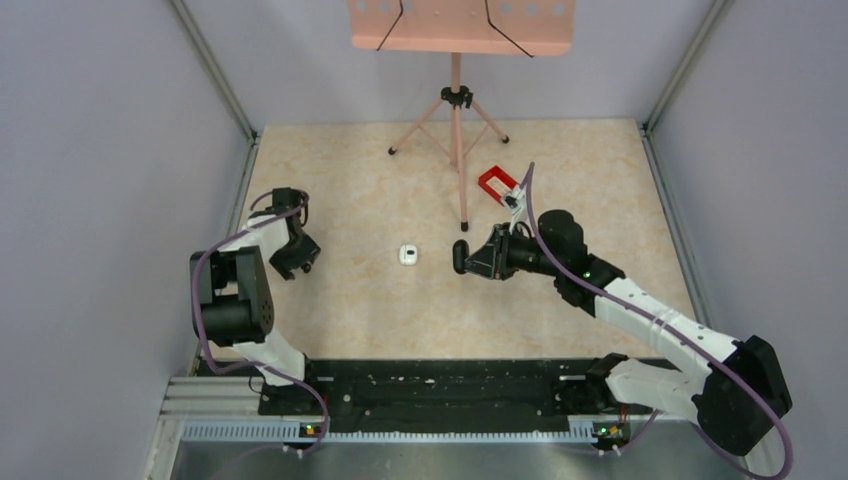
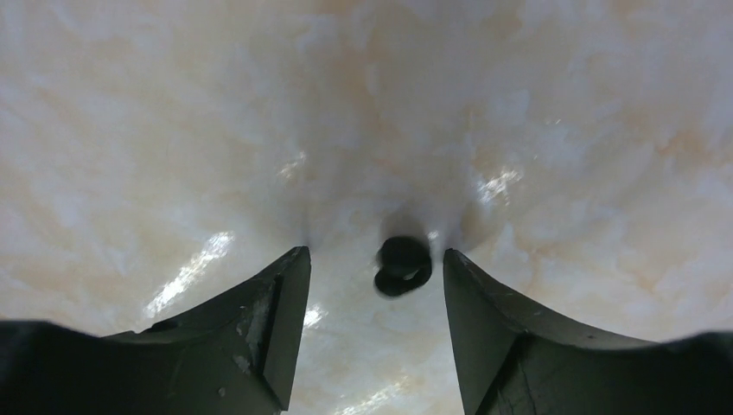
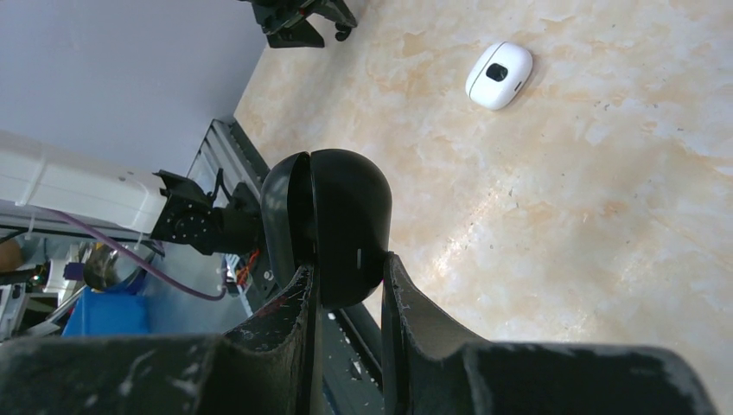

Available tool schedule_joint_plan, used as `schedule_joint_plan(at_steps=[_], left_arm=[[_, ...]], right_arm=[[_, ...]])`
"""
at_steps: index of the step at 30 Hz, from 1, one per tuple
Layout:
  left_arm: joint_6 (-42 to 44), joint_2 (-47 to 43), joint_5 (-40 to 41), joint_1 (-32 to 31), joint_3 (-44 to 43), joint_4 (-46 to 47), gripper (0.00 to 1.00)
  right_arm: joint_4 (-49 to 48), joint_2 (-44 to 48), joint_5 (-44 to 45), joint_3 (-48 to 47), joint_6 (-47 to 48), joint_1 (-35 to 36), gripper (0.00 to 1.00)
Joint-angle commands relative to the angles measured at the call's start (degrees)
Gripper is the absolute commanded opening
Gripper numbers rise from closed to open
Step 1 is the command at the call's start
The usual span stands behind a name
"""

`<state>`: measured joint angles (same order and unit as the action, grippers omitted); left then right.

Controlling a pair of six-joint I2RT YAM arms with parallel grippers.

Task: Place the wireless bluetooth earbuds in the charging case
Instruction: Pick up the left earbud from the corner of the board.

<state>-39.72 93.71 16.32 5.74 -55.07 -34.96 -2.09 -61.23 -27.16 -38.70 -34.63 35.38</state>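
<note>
A tiny black earbud (image 2: 403,264) lies on the marbled table between the fingertips of my left gripper (image 2: 376,253), nearer the right finger. The jaws stand apart and neither finger touches it. From above, the left gripper (image 1: 295,256) points down at the table's left side, and the earbud shows between its fingertips. My right gripper (image 3: 347,264) is shut on the glossy black charging case (image 3: 333,216), held off the table with a seam showing along its left side. In the top view the charging case (image 1: 460,254) juts out left of the right gripper (image 1: 474,258), near the table's middle.
A small white rounded-square object (image 1: 409,255) lies between the two grippers, also visible in the right wrist view as the white object (image 3: 499,74). A red rectangular frame (image 1: 497,183) sits behind the right arm. A pink music stand's tripod (image 1: 457,120) stands at the back.
</note>
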Motion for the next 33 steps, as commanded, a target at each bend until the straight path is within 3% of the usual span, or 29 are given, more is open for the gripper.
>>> schedule_joint_plan(at_steps=[1,5,10,25,29,33], left_arm=[[-3.7,2.5,0.2,0.6,-3.0,3.8,0.62],[-3.2,3.1,0.4,0.6,-3.5,4.2,0.58],[-3.3,3.6,-1.3,0.6,-3.9,3.2,0.39],[-3.7,0.4,-7.0,0.5,-1.9,1.0,0.39],[-3.5,0.9,-7.4,0.5,-1.5,1.3,0.18],[-2.9,-0.4,-9.7,0.4,-1.4,1.4,0.05]], right_arm=[[-0.8,1.7,0.7,-1.0,0.8,-0.1,0.00],[-0.7,1.3,0.6,-1.1,0.9,-0.1,0.00],[-0.8,0.8,0.8,-1.5,0.8,-0.1,0.00],[-1.3,0.1,0.4,-1.6,0.3,-0.1,0.00],[-1.1,0.5,0.5,-1.4,0.0,-0.1,0.00],[-0.4,1.3,1.3,-1.2,0.0,-0.1,0.00]])
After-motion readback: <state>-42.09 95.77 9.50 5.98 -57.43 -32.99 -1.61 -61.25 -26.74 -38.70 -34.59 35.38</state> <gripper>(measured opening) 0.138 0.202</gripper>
